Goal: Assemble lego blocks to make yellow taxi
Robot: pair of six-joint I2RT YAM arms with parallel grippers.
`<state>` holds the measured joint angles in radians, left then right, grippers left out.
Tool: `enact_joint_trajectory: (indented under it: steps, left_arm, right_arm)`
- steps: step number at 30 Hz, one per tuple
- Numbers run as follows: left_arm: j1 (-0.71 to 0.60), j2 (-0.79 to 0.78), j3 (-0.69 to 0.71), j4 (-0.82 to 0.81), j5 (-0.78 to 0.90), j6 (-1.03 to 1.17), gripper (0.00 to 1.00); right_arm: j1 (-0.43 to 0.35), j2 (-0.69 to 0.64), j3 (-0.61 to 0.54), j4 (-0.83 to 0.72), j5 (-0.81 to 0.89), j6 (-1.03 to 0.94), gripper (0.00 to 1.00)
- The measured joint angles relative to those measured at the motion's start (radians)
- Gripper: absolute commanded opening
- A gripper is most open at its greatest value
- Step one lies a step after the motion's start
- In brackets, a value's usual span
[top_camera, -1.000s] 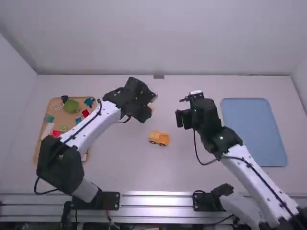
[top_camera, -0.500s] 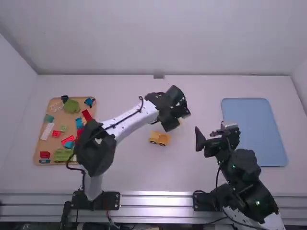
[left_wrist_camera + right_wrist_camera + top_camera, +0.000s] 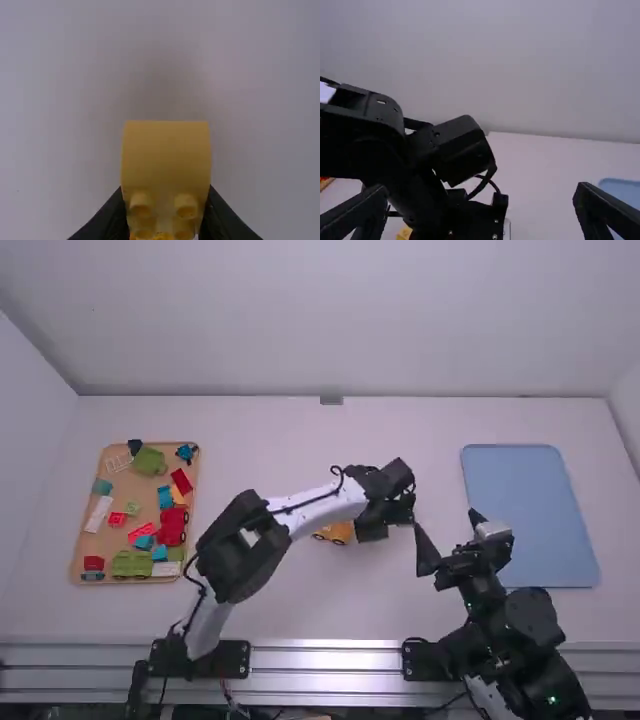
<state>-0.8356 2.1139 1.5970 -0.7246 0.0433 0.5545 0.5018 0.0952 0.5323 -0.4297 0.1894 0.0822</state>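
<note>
While your left gripper (image 3: 165,201) grasps a yellow block (image 3: 166,157) between its two fingers, the yellow car base (image 3: 333,532) sits upright on the table. Taking that base as your landmark, the left gripper is at its right-hand end, covering part of it in the high view. The base's long axis seems to run left to right. Your right gripper (image 3: 481,190) is empty, its fingers spread wide, farther to the right of the base and nearer the camera, so your left is the closer hand. The blue tray (image 3: 530,520) lies well to the base's right. You probably need to shift the block leftward over the base and line up the studs before pressing; whether they touch, you cannot tell.
</note>
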Motion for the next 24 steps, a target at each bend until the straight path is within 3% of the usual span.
enact_joint_trajectory:
  steps: [6, 11, 13, 17, 18, 19, 21, 22, 24]
  left_arm:
    - [0.001, 0.05, 0.0, 0.011, 0.008, 0.082, 0.04]
    - [0.003, 0.066, 0.0, 0.039, 0.008, 0.103, 0.14]
    - [0.007, 0.066, 0.0, 0.045, 0.008, 0.107, 0.31]
    - [0.019, 0.076, 0.0, 0.057, 0.008, 0.117, 0.48]
    - [0.021, 0.083, 0.0, 0.055, 0.007, 0.124, 0.58]
    - [0.021, 0.084, 0.0, 0.055, 0.008, 0.121, 0.6]
    - [0.021, 0.089, 0.0, 0.057, 0.008, 0.126, 0.75]
    - [0.021, 0.09, 0.0, 0.056, 0.007, 0.14, 0.99]
    - [0.021, 0.09, 0.0, 0.055, 0.007, 0.134, 0.99]
  right_arm:
    - [0.0, 0.0, 0.0, 0.0, -0.004, -0.005, 0.99]
    - [0.0, 0.0, 0.0, 0.0, -0.004, -0.004, 0.99]
    - [0.0, 0.0, 0.0, 0.0, -0.004, -0.005, 0.99]
    - [0.0, 0.0, 0.0, 0.0, -0.004, -0.01, 0.99]
    - [0.0, 0.0, 0.0, 0.0, -0.004, -0.013, 0.99]
    - [0.0, 0.0, 0.0, 0.001, -0.004, -0.014, 0.99]
    - [0.0, 0.0, 0.0, 0.002, -0.004, -0.018, 0.99]
    - [0.0, 0.0, 0.0, 0.006, -0.004, -0.021, 0.99]
    - [0.0, 0.0, 0.0, 0.014, -0.005, -0.024, 0.99]
